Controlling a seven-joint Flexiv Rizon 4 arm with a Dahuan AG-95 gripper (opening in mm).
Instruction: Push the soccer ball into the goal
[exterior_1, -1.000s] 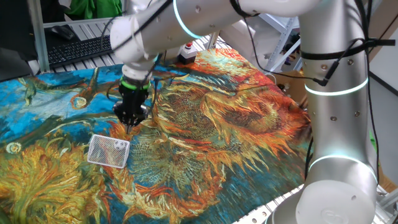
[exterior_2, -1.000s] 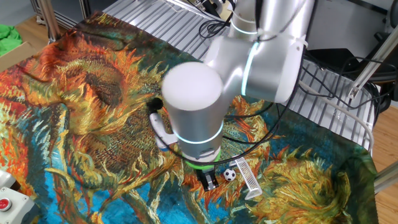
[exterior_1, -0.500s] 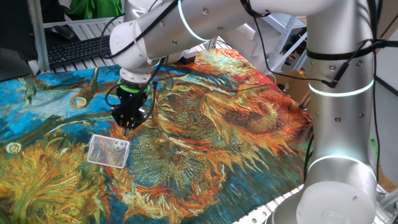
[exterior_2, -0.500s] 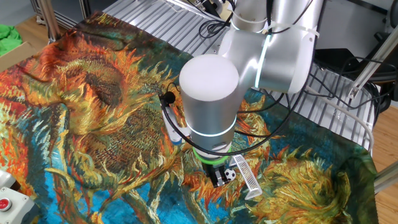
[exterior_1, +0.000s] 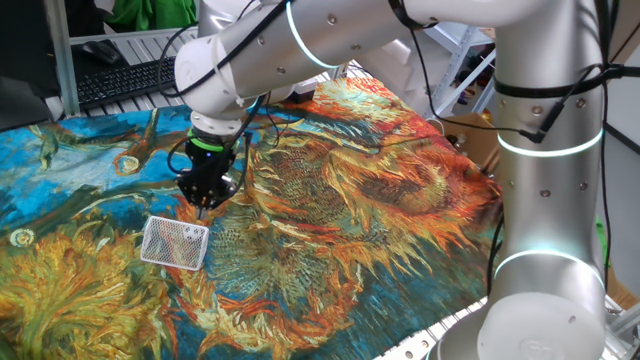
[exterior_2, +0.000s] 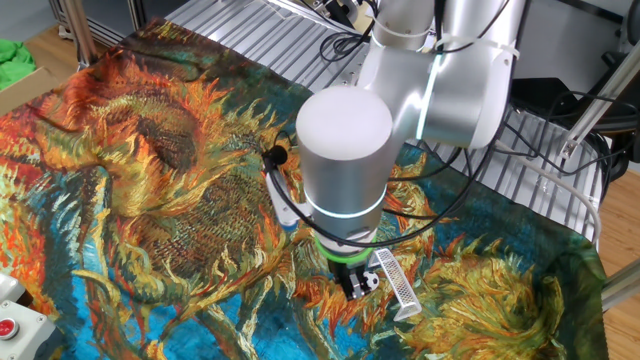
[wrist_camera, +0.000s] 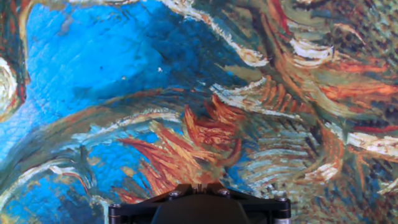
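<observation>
The soccer ball (exterior_2: 370, 281) is a tiny white and black ball on the painted cloth. It lies between my gripper (exterior_2: 353, 290) and the goal (exterior_2: 397, 283). The goal is a small white mesh frame lying close on the ball's far side. The gripper's narrow black fingers are shut with nothing in them, pointing down at the cloth right against the ball. In one fixed view the gripper (exterior_1: 203, 203) stands just above the goal (exterior_1: 175, 242), and the ball shows at the goal's top edge. The hand view shows only the shut fingertips (wrist_camera: 199, 186) over cloth.
A sunflower-print cloth (exterior_1: 380, 200) covers the table. A red button box (exterior_2: 8, 326) sits at the cloth's corner. A keyboard (exterior_1: 125, 80) lies beyond the table's far edge. Cables (exterior_2: 450, 200) hang from the arm over the cloth.
The gripper has slid across the cloth toward the goal and closed the gap to the ball. The ball and goal have barely shifted.
</observation>
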